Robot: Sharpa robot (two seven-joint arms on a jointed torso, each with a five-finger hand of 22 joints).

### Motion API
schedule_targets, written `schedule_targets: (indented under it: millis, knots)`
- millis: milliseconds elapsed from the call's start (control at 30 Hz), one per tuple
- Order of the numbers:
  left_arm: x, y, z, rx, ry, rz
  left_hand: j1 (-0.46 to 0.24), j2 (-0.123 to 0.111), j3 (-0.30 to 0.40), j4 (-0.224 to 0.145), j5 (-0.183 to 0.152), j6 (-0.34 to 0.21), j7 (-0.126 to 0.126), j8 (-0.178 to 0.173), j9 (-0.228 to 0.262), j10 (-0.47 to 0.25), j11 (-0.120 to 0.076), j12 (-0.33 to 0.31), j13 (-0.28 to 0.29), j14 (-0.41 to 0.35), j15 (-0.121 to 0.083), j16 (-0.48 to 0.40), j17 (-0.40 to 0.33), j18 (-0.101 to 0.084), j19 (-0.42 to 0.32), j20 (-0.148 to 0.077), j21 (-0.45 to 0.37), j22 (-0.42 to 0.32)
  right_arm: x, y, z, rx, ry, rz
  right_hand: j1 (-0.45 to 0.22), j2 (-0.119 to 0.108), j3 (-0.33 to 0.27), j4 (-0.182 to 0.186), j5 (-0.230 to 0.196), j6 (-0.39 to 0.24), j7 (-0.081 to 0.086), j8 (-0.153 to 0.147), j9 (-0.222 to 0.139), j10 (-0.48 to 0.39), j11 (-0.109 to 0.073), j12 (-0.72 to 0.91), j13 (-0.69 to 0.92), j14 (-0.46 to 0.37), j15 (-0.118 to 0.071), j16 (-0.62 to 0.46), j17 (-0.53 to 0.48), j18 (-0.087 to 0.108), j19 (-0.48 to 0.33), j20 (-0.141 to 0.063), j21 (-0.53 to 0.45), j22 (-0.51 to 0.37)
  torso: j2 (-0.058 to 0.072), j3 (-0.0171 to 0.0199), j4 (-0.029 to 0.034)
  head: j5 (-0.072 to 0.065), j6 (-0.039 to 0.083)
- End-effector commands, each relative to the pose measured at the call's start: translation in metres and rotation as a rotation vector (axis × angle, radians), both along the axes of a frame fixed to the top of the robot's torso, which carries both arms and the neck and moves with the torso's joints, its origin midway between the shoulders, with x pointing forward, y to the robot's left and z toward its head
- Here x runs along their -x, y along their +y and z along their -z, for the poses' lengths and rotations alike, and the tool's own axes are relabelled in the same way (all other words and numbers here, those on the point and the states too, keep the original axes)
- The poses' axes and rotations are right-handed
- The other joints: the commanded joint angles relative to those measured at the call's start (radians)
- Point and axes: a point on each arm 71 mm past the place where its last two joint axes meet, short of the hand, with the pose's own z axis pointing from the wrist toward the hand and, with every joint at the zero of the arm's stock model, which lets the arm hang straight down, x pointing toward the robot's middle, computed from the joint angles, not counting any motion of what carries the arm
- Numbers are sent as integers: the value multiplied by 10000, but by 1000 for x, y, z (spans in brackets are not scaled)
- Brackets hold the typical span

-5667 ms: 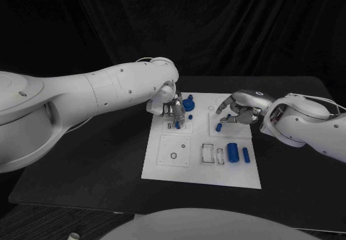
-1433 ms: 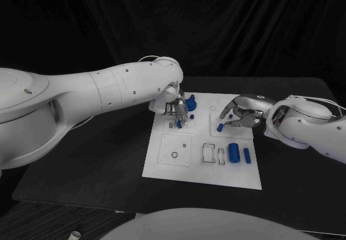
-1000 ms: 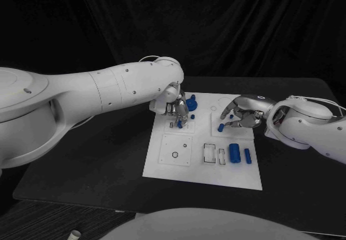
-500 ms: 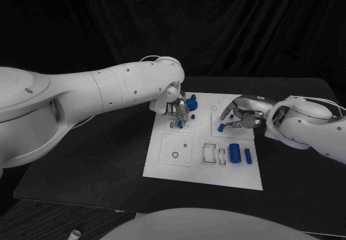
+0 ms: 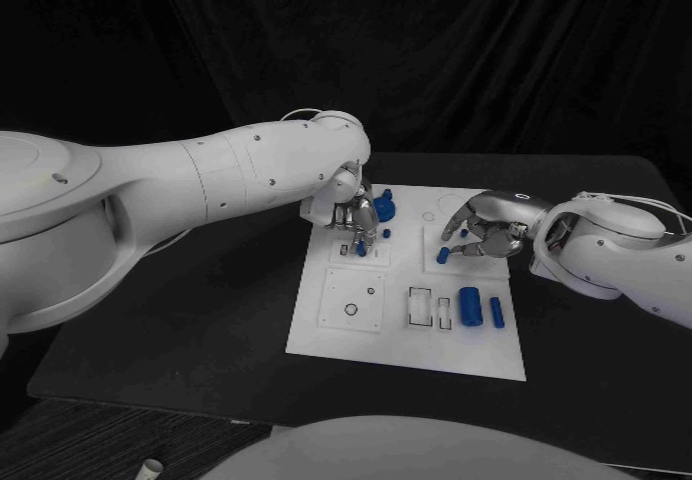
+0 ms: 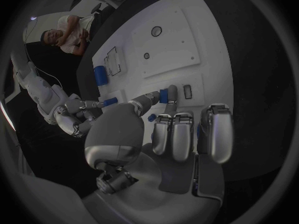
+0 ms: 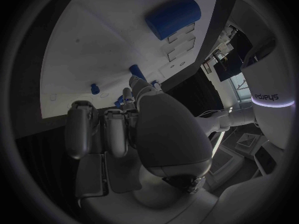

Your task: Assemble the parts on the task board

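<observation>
Your left hand pinches a small blue peg upright over the far-left block of the task board. Your right hand holds a second blue peg against the board (far-right block); two blue cylinders lie nearer.

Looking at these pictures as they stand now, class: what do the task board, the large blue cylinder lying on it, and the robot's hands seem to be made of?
Task board: probably matte white plastic; flat, even, no glare, with cut-out recesses.
Large blue cylinder: likely smooth plastic; uniform blue, faint sheen, though painted metal can't be ruled out.
Left hand and right hand: silvery with a satin gloss; could be metal or metallic-coated plastic.
</observation>
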Motion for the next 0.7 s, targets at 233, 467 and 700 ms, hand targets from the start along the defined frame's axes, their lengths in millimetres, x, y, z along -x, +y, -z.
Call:
schedule_targets:
  millis: [233, 467, 700]
  knots:
    - [2, -2, 1, -208, 89, -84, -237, -14, -382, 358, -213, 1324, -1169, -201, -16, 1020, 44, 26, 2628, 1082, 60, 26, 2635, 67, 393, 54, -118, 2107, 0, -1, 2, 130, 47, 117, 65, -15, 17, -51, 59, 46, -5, 20, -13, -69, -18, -77, 573, 597, 37, -55, 1342, 135, -59, 6, -32, 1915, 14, -27, 15, -14, -2]
    - [2, -2, 1, -183, 82, -77, -251, -1, -419, 402, -229, 1336, -1173, -223, -16, 1020, 44, 26, 2628, 1082, 60, 26, 2635, 70, 390, 55, -131, 2104, 0, -1, 2, 134, 50, 119, 65, -15, 17, -51, 59, 46, -5, 20, -13, -69, -18, -77, 573, 597, 37, -55, 1342, 135, -59, 6, -32, 1915, 8, -13, 10, -7, -2]
    - [2, 0, 1, -288, 127, -95, -264, 182, -467, 604, 23, 1448, -1196, -298, 1, 1020, 24, 26, 2628, 1082, 45, 26, 2635, 76, 391, 45, -171, 2098, 0, -1, 2, 149, 68, 122, 65, -15, 17, -51, 59, 46, -5, 20, -13, -69, -18, -77, 573, 597, 37, -55, 1342, 135, -59, 6, -32, 1915, 6, -11, 5, 1, -2]
